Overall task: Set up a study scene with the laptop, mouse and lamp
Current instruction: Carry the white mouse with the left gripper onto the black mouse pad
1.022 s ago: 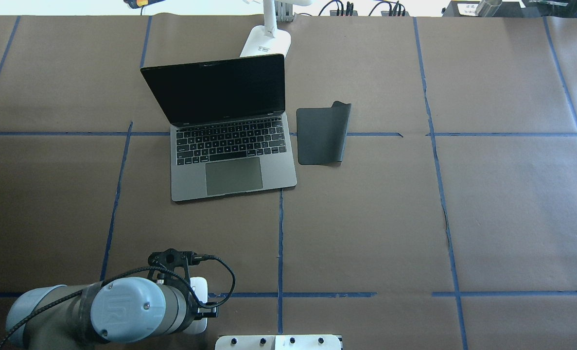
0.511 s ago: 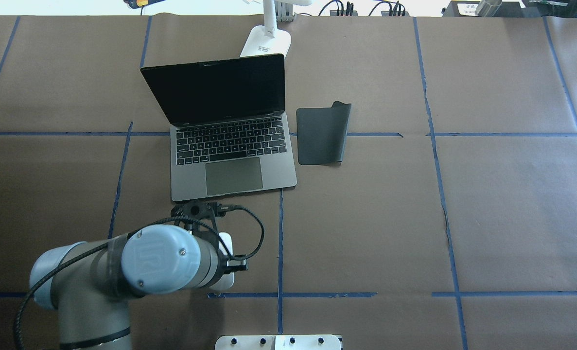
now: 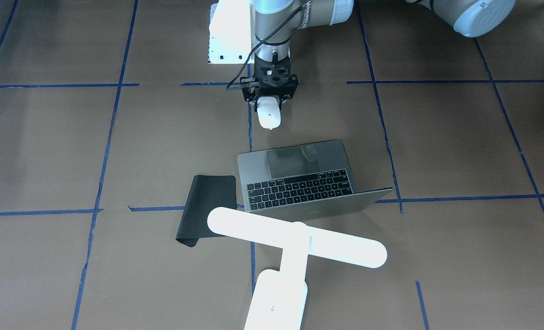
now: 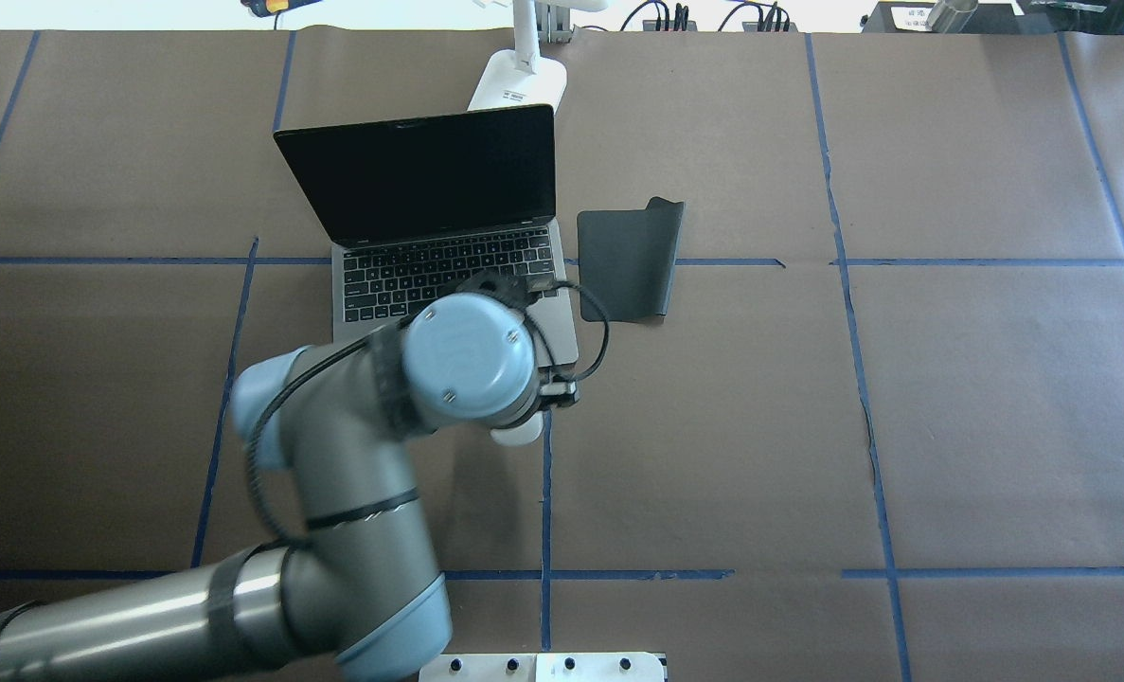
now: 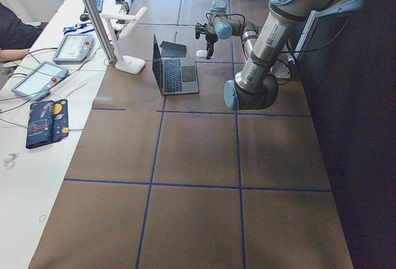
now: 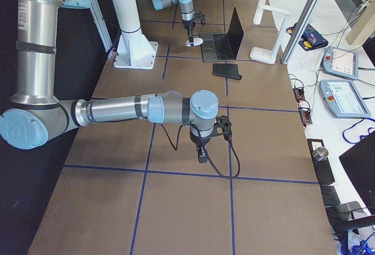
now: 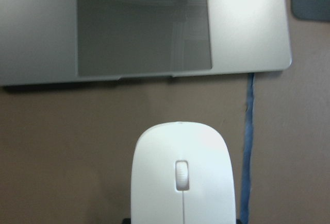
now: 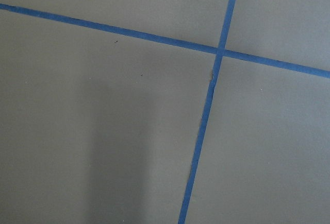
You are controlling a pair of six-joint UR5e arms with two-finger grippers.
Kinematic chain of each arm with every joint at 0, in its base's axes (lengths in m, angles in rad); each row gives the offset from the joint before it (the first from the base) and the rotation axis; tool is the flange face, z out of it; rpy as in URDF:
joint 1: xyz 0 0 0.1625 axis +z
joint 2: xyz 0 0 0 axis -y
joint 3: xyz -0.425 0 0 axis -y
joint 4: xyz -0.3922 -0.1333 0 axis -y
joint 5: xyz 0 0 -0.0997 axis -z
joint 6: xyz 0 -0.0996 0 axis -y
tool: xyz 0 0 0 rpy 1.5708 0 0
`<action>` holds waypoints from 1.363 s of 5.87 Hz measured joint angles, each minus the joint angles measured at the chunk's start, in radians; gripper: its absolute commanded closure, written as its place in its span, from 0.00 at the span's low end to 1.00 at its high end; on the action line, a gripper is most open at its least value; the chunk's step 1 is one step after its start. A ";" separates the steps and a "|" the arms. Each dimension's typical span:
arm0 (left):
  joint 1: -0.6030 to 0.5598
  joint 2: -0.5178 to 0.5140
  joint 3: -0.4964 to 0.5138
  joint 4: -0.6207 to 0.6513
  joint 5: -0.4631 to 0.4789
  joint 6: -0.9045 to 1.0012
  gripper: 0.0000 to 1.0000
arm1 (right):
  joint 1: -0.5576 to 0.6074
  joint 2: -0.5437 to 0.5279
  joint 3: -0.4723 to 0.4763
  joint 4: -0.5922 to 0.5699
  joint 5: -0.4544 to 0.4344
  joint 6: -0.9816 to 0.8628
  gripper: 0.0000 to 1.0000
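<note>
The left gripper [image 3: 269,103] has its jaws clamped on the rear of the mouse [image 3: 269,118], which appears lifted off the table just short of the front edge of the laptop [image 4: 429,218], at about five o'clock from it seen from overhead. The mouse is glossy white and oval, with a small grey scroll strip. The laptop stands open, with the lamp [image 3: 294,238] at its twelve o'clock and a black mat [image 4: 626,265] at its three. By my judgement, only the mouse remains to be placed. The right gripper [image 6: 201,152] hangs well apart, and I cannot tell how its jaws stand.
</note>
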 measured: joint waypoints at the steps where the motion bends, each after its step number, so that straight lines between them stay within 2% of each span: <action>1: -0.042 -0.120 0.207 -0.103 -0.037 0.005 0.77 | 0.000 0.001 -0.001 0.000 -0.001 0.003 0.00; 2: -0.074 -0.242 0.407 -0.176 -0.061 0.007 0.77 | 0.000 0.001 -0.004 0.000 -0.001 0.004 0.00; 4: -0.116 -0.416 0.707 -0.295 -0.071 0.007 0.77 | 0.000 0.003 -0.013 0.000 -0.002 0.005 0.00; 5: -0.129 -0.481 0.839 -0.373 -0.072 0.004 0.59 | 0.000 0.003 -0.014 0.000 -0.002 0.005 0.00; 6: -0.134 -0.518 0.921 -0.422 -0.073 0.002 0.19 | 0.000 0.003 -0.015 0.000 -0.002 0.005 0.00; 7: -0.135 -0.533 0.956 -0.441 -0.073 0.000 0.14 | 0.000 0.003 -0.015 0.000 -0.002 0.004 0.00; 8: -0.135 -0.538 0.967 -0.447 -0.077 -0.001 0.00 | -0.001 0.003 -0.016 0.000 -0.003 0.004 0.00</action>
